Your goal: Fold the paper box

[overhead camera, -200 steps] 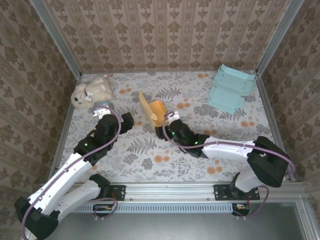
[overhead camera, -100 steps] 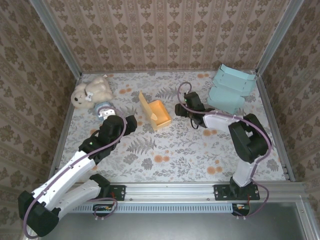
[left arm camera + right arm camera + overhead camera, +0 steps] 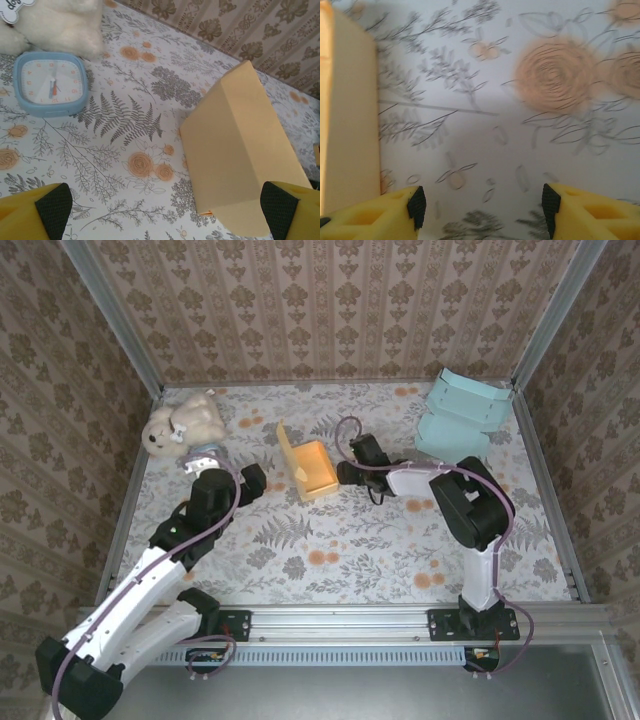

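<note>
Right of the blue clock [image 3: 50, 85], with a strip of flowery table [image 3: 330, 540] between, the paper box [image 3: 318, 472] is found. It is a yellow tray, and its top is left open. Its lid [image 3: 288, 445] is stood up along the side that faces the clock. Its long way is laid from near to far, so one long wall is turned to the clock and the other is turned away from it.

Just on the near side of the clock the left gripper [image 3: 165, 217] is held. Its fingers are spread as wide as can be, and nothing is held between them. The back of the lid is seen ahead and to the right of it, well apart from the tips.

Past the box from the clock, the right gripper [image 3: 482, 207] is placed low, just beside the long wall that has no lid. Its fingers are parted, only bare table is seen between them, and nothing is gripped. The box wall is seen right next to one fingertip [image 3: 415, 205]. Whether it is touched cannot be told.

So the right gripper is judged to be the nearer one. The lid is probably to be pushed down over the tray, away from the clock. For that the left gripper would have to be brought over from the clock side, and the tray could be kept from sliding by the right gripper.
</note>
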`<action>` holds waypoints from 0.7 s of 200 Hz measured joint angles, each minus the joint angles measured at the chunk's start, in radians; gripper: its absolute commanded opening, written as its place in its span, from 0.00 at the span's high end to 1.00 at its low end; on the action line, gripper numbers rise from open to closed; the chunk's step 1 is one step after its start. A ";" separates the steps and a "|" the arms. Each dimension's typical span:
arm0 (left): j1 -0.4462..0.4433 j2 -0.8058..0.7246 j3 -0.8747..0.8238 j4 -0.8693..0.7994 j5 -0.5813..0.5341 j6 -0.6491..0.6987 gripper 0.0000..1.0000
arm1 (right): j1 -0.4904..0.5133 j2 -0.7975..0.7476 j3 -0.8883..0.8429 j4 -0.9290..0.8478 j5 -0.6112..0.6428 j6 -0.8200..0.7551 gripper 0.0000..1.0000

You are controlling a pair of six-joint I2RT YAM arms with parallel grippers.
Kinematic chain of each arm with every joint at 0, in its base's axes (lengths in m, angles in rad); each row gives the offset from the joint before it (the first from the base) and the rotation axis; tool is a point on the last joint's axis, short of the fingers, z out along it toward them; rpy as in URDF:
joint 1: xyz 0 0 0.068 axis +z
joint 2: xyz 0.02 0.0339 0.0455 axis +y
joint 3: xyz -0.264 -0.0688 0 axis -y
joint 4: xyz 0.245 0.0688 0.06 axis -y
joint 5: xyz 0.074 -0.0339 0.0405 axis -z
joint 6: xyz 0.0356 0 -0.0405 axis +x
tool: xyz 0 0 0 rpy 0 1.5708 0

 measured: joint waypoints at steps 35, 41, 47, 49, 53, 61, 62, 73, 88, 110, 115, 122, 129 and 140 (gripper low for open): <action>0.042 0.006 0.000 0.006 0.021 0.000 0.00 | 0.122 -0.002 -0.012 0.019 0.018 -0.002 0.35; 0.049 0.009 0.000 0.006 0.023 0.000 0.00 | 0.145 -0.002 -0.013 0.022 0.018 -0.001 0.35; 0.055 0.012 0.000 0.006 0.024 0.000 0.00 | 0.168 -0.002 -0.013 0.025 0.017 0.002 0.35; 0.057 0.013 0.000 0.006 0.024 0.000 0.00 | 0.176 -0.002 -0.013 0.026 0.017 0.003 0.35; 0.060 0.014 0.000 0.006 0.024 0.000 0.00 | 0.187 -0.002 -0.013 0.026 0.016 0.005 0.35; 0.064 0.015 0.000 0.006 0.027 0.000 0.00 | 0.216 -0.002 -0.013 0.027 0.013 0.013 0.35; 0.066 0.015 0.000 0.006 0.027 0.000 0.00 | 0.219 -0.002 -0.013 0.028 0.013 0.013 0.35; 0.069 0.015 0.000 0.006 0.027 0.000 0.00 | 0.253 -0.002 -0.013 0.034 0.009 0.021 0.35; 0.069 0.015 -0.002 0.006 0.027 0.000 0.00 | 0.289 -0.002 -0.013 0.042 0.005 0.029 0.35; 0.070 0.015 -0.018 0.014 0.027 0.000 0.00 | 0.306 -0.006 -0.016 0.051 0.004 0.039 0.35; 0.072 0.016 -0.025 0.018 0.028 0.000 0.00 | 0.305 -0.011 -0.021 0.057 0.005 0.040 0.35; 0.075 0.018 -0.035 0.026 0.035 0.005 0.00 | 0.304 -0.023 -0.031 0.060 0.006 0.040 0.34; 0.076 0.026 -0.045 0.039 0.045 0.012 0.00 | 0.303 -0.039 -0.042 0.060 0.010 0.039 0.34; 0.080 0.044 -0.055 0.063 0.070 0.031 0.00 | 0.300 -0.071 -0.058 0.058 0.023 0.031 0.34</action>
